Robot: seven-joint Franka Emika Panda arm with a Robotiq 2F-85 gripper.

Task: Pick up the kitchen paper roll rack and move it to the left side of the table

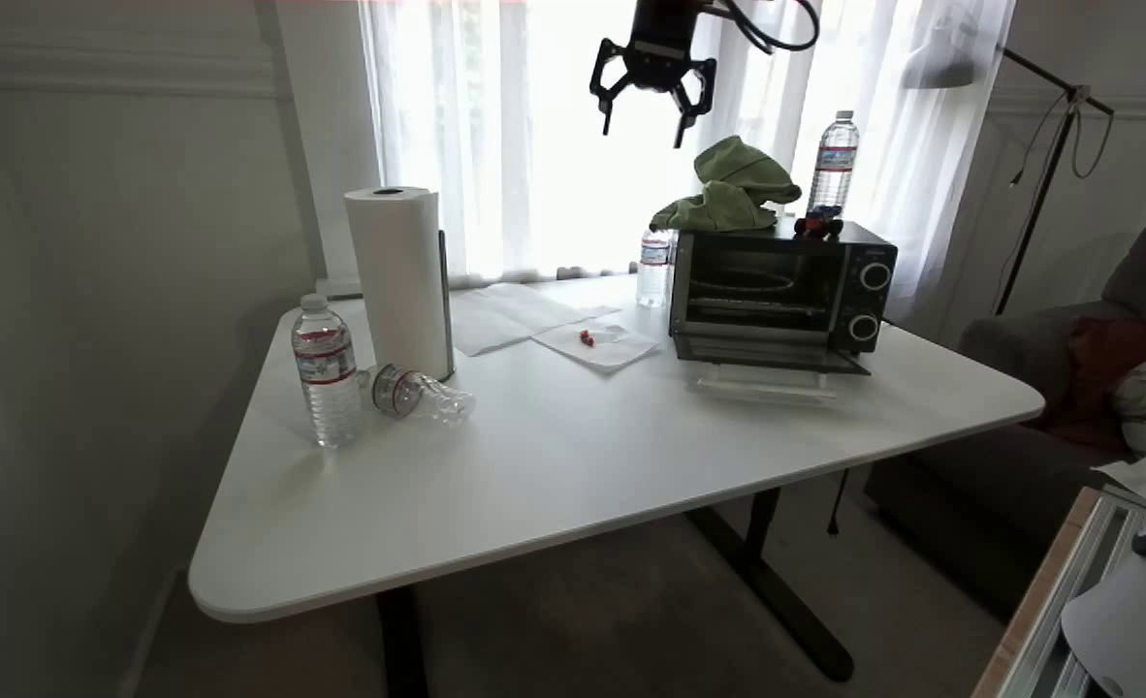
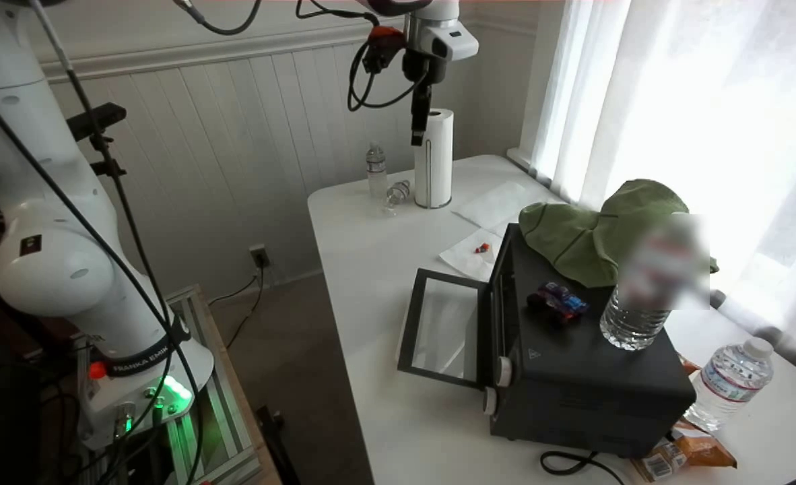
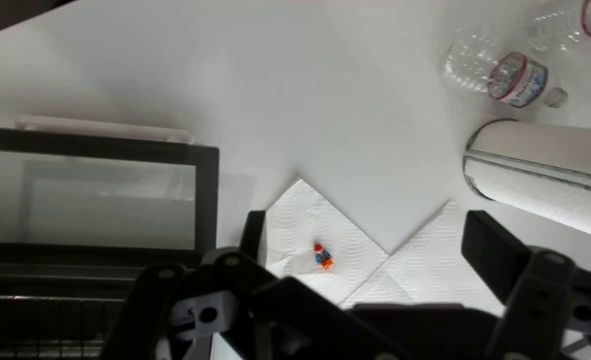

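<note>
kitchen paper roll rack (image 1: 398, 281) | upright on table (image 1: 554, 465) | long axis vertical, open end up | fingers (image 3: 495, 254) spread apart

The end effector (image 1: 642, 141) hangs in the air, and its two fingers (image 3: 494, 247) point downward, well apart from each other. The white arm (image 2: 48, 279) stands on its base (image 2: 118, 397), where a green light (image 2: 177, 389) shines.
</note>
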